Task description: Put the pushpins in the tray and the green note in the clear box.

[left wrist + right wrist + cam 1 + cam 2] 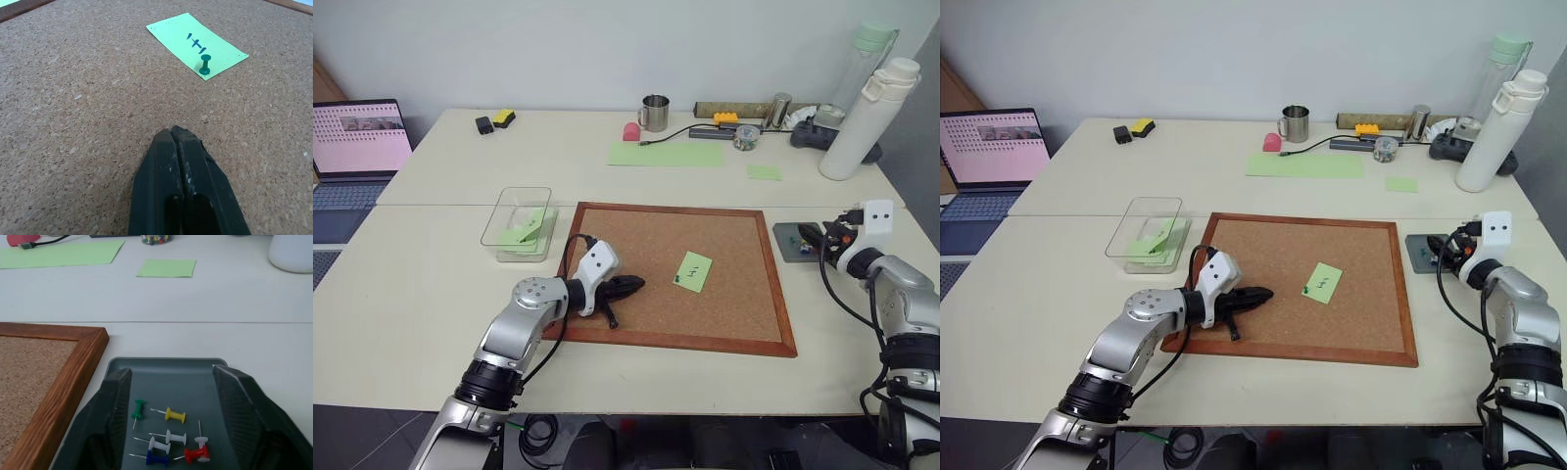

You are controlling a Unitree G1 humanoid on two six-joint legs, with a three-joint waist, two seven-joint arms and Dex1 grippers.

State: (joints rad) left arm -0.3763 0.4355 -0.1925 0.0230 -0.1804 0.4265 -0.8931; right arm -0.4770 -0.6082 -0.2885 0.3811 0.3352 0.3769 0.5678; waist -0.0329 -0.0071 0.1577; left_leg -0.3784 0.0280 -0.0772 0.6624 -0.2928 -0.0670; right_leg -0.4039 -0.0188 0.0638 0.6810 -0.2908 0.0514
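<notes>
The clear box (514, 227) sits on the desk (411, 284) left of the cork board (734, 313). The left gripper (631, 285), pinched shut and empty, hovers over the cork. The green note (693, 271) lies mid-board, pinned by a green pushpin (205, 65). The right gripper (171, 382) spreads wide over the tray (168, 369), where the pushpins (168, 438) lie.

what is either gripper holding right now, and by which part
Nothing: left gripper is shut empty over the cork board; right gripper is open above the tray.
</notes>
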